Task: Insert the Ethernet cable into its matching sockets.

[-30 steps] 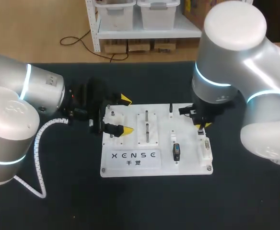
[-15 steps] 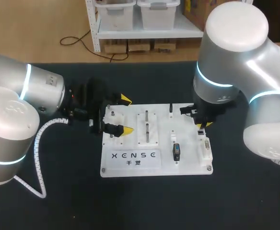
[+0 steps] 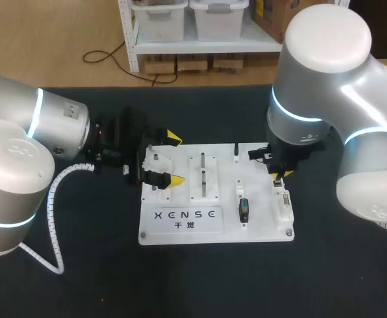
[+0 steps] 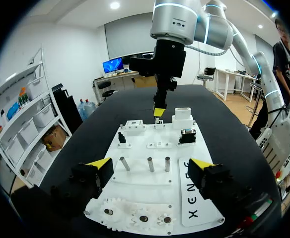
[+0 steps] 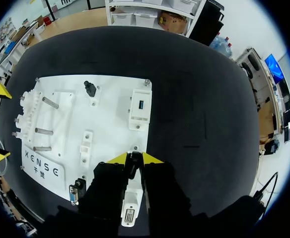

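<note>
Two pincers: left pincer (image 4: 150, 166) gapes astride board (image 3: 260, 225) edge, right pincer (image 5: 133, 157) seemingly clamps dark plug (image 5: 133, 166).

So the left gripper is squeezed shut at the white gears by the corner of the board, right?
No: the left gripper is open, its fingers spread wide, at the white gears by the corner of the board; the left wrist view shows it.

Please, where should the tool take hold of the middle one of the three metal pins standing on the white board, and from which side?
Probably the upper shaft, from straight above. The middle pin stands upright in the white board, so only its top is free. The other pins stand before and behind it in one row, so close on it from left and right.
</note>
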Controlling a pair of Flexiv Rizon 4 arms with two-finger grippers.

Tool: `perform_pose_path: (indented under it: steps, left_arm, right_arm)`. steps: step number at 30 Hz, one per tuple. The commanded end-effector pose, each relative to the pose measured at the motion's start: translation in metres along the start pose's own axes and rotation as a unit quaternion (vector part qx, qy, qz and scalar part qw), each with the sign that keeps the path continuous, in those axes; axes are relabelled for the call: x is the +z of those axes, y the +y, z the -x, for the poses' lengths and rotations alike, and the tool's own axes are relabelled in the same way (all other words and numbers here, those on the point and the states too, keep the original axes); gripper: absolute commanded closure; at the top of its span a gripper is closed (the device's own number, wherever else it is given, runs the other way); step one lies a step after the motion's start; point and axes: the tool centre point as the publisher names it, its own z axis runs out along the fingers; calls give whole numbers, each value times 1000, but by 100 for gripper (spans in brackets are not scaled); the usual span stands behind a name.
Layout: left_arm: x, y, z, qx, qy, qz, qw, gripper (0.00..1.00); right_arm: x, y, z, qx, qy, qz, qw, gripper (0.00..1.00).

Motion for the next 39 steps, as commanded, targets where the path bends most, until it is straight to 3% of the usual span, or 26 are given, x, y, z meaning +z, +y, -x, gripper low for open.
perform_pose_path:
  steps: [1, 39]
  left_arm:
    - [0, -1, -2, 1, -4, 2, 1000, 0]
    - [0, -1, -2, 1, -4, 2, 1000, 0]
  right_arm:
    - [1, -2, -2, 0, 0, 1, 1000, 100]
    - [-1, 3, -7, -4, 7, 13, 1000, 100]
